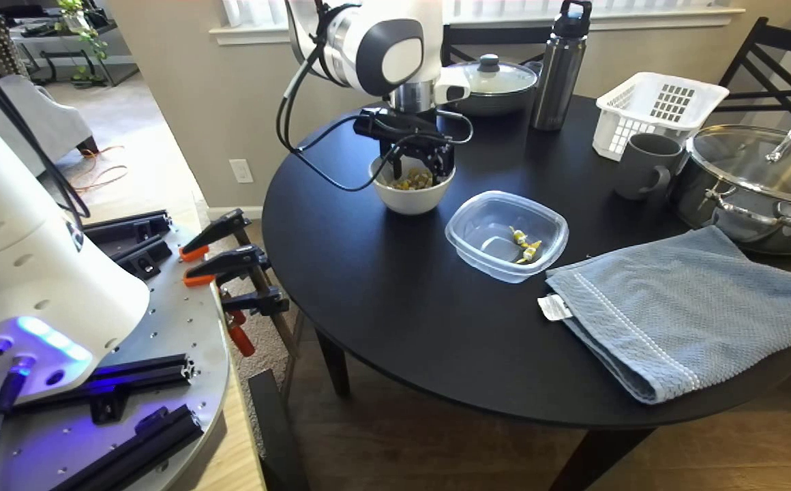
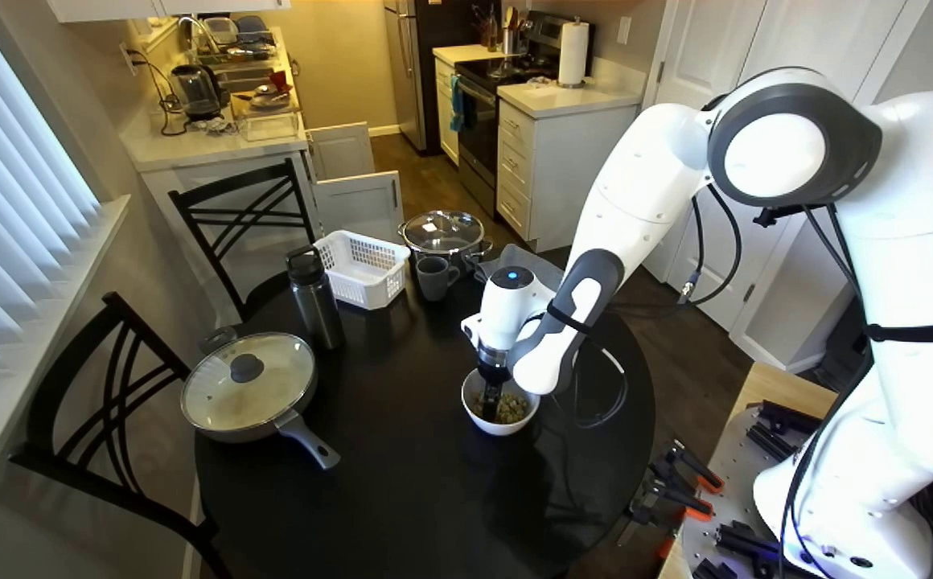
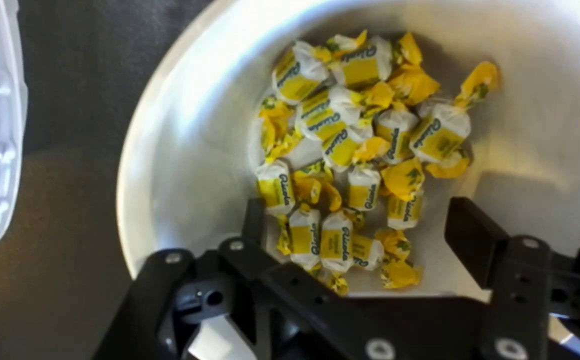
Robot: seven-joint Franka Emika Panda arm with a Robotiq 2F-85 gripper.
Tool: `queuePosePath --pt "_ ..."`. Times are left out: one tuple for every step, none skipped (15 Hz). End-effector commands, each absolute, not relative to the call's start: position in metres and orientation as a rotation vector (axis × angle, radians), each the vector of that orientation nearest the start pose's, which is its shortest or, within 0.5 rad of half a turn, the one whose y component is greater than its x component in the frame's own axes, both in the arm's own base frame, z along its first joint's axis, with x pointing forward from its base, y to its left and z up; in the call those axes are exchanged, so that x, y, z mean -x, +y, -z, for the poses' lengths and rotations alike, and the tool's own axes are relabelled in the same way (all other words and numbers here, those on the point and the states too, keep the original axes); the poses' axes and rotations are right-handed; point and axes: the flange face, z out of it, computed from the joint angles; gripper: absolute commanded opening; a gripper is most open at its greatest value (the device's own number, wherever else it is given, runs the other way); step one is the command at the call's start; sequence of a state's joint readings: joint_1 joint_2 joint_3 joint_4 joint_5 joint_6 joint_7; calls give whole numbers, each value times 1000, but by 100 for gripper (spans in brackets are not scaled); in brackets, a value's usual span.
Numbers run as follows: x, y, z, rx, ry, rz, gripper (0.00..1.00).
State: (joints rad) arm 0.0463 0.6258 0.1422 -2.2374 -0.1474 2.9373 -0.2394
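Note:
My gripper (image 3: 358, 220) reaches down into a white bowl (image 3: 145, 150), its jaws wide apart. Several yellow-and-white wrapped candies (image 3: 365, 192) lie heaped at the bottom of the bowl, some of them in the space between the fingers. Nothing is visibly gripped. In the wrist view the left finger (image 3: 254, 220) is close to the candies at the heap's edge; whether it touches them I cannot tell. Both exterior views show the gripper inside the bowl (image 1: 412, 201). Beside it stands a clear plastic container (image 1: 474, 235) with a few candies (image 1: 526, 247) in it.
On the dark round table (image 1: 382, 307) are a blue-grey towel (image 1: 695, 307), a lidded pot (image 1: 750, 204), a grey mug (image 1: 644, 167) and a white basket (image 1: 661, 102). A steel bottle (image 2: 318, 305) stands near a lidded pan (image 2: 249, 386), whose handle points over the table.

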Motion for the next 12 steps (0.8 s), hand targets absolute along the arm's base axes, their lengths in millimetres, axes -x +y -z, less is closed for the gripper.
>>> queuePosePath --pt "-518 120 -92 2965 -909 186 60" --pt "-518 121 -92 2963 -925 193 53" --pt "-518 121 -93 2964 -936 202 47" --pt "-518 122 -94 2962 -944 208 40" --pt "-518 123 -95 2961 -953 213 34" --pt "-517 124 -96 2960 -961 218 28" --pt "-517 124 -97 2958 -966 219 21" --pt "-517 124 -98 2956 -970 217 15" --pt "-517 124 -99 2960 -970 214 8" --pt "-516 123 -103 2962 -970 211 7" --pt "-516 122 -108 2961 -970 213 8" --pt "-516 121 -114 2970 -964 212 8"
